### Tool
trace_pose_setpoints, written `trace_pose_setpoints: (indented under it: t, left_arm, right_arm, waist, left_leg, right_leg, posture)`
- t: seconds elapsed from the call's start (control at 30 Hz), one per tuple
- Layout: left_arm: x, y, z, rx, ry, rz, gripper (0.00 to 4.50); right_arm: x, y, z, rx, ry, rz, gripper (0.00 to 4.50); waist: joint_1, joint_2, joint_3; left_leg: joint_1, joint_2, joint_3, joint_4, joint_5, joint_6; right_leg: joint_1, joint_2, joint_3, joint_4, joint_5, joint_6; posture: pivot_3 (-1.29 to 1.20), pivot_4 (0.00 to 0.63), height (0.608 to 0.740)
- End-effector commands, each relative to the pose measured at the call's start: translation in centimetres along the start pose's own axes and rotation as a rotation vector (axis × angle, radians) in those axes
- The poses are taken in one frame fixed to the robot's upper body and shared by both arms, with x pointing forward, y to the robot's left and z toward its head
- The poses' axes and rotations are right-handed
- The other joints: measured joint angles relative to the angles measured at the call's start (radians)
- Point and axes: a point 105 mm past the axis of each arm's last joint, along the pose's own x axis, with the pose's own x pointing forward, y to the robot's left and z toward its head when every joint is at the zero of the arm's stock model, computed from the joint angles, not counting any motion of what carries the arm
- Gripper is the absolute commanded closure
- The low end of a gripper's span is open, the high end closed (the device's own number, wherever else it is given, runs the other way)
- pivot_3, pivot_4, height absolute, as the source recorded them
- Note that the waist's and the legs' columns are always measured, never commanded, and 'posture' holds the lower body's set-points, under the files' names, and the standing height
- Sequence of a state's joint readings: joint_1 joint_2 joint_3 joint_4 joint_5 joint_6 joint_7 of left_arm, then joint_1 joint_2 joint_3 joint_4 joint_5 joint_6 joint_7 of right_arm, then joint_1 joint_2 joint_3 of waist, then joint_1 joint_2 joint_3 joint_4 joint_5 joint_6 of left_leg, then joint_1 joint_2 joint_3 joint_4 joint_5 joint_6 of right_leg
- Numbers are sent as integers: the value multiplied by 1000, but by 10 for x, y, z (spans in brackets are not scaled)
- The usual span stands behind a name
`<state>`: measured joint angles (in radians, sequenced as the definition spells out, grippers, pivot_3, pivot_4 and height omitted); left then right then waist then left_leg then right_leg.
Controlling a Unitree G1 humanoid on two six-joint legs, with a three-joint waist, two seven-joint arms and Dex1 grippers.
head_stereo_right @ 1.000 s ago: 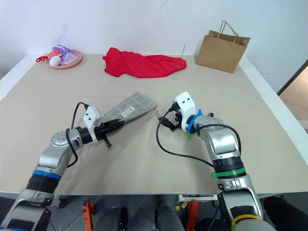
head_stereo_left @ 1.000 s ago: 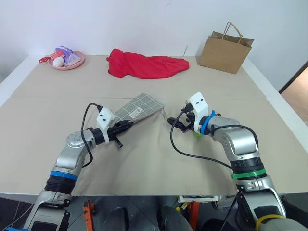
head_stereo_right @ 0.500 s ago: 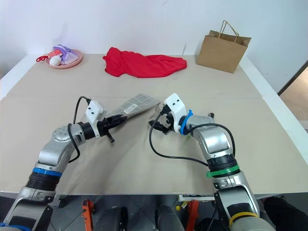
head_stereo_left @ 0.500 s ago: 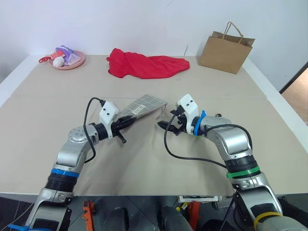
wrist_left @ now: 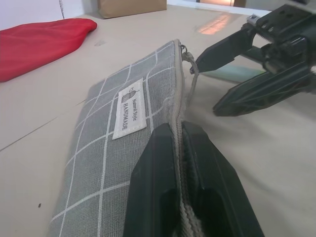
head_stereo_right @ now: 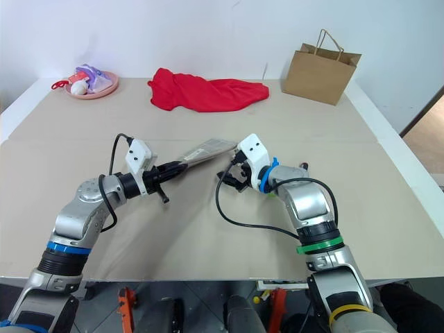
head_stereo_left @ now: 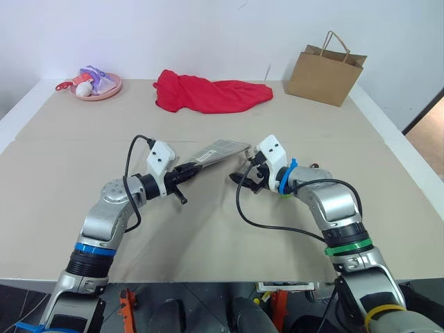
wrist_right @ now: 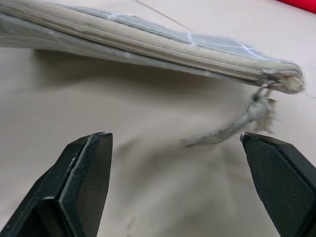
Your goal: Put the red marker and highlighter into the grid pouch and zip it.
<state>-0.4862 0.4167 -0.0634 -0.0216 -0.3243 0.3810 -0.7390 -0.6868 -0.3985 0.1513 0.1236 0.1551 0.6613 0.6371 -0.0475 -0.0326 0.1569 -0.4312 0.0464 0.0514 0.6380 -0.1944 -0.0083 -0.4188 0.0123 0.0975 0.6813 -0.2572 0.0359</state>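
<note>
Grey gridded fabric is being pinched along its zipper edge: the grid pouch (wrist_left: 123,148) is being held clear of the tan table (head_stereo_left: 208,236) by the left gripper (wrist_left: 180,148), its fingers pressed together on the seam. The pull cord (wrist_right: 232,126) is being faced by the right gripper (wrist_right: 177,163), fingers spread wide, just beside it.

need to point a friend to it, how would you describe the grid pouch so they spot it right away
Start from the beige table and look to its middle, between the two robot arms. The grid pouch is the flat grey fabric case with thin white grid lines and a small white label, pinched at its zipper edge by the shut left hand. Unlike the plain red cloth farther back, it has a zipper with a pull cord.
</note>
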Motion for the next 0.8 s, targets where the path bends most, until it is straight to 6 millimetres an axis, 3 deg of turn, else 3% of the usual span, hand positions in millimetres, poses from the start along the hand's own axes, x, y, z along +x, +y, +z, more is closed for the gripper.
trace_pose_setpoints:
  t: [0.03,0.2,0.5,0.57,0.6,0.63,0.73,0.77,0.8]
  left_arm:
    - [-1,0,21,41,-60,7,4500]
    - [-1,-2,20,35,-60,9,4500]
    - [-1,-5,14,29,-49,12,4500]
    - [-2,-5,13,26,-47,14,4500]
    - [-2,-5,13,25,-47,16,4500]
    - [-2,-5,12,24,-47,16,4500]
    - [-2,-5,12,23,-48,18,4500]
    - [-2,-5,11,23,-48,18,4500]
    - [-2,-5,11,22,-48,18,4500]
  right_arm:
    - [1,-13,16,-57,-40,-75,39]
    - [3,-27,23,-37,-63,-142,39]
    - [11,-23,24,-48,-64,-130,39]
    - [11,-22,25,-60,-66,-117,805]
    - [11,-21,25,-66,-67,-111,941]
    - [11,-20,25,-70,-68,-105,1486]
    - [10,-18,25,-78,-68,-91,2469]
    - [9,-17,24,-83,-68,-83,3062]
    - [9,-15,24,-87,-66,-75,3366]
  waist:
    - [0,0,0]
    - [0,0,0]
    - [0,0,0]
    - [0,0,0]
    - [0,0,0]
    - [0,0,0]
    - [0,0,0]
    - [0,0,0]
    - [0,0,0]
  left_leg:
    - [0,0,0,0,0,0]
    - [0,0,0,0,0,0]
    - [0,0,0,0,0,0]
    - [0,0,0,0,0,0]
    - [0,0,0,0,0,0]
    - [0,0,0,0,0,0]
    - [0,0,0,0,0,0]
    - [0,0,0,0,0,0]
    - [0,0,0,0,0,0]
  right_leg:
    - [0,0,0,0,0,0]
    - [0,0,0,0,0,0]
    - [0,0,1,0,0,0]
    - [-1,0,1,0,0,0]
    - [-1,0,1,0,0,0]
    - [0,0,1,0,0,0]
    - [-1,0,1,0,0,0]
    - [-1,0,1,0,0,0]
    - [0,0,1,0,0,0]
  posture:
    - [0,150,740]
    - [0,150,740]
    - [0,150,740]
    - [0,150,740]
    - [0,150,740]
    - [0,150,740]
    - [0,150,740]
    - [0,150,740]
    - [0,150,740]
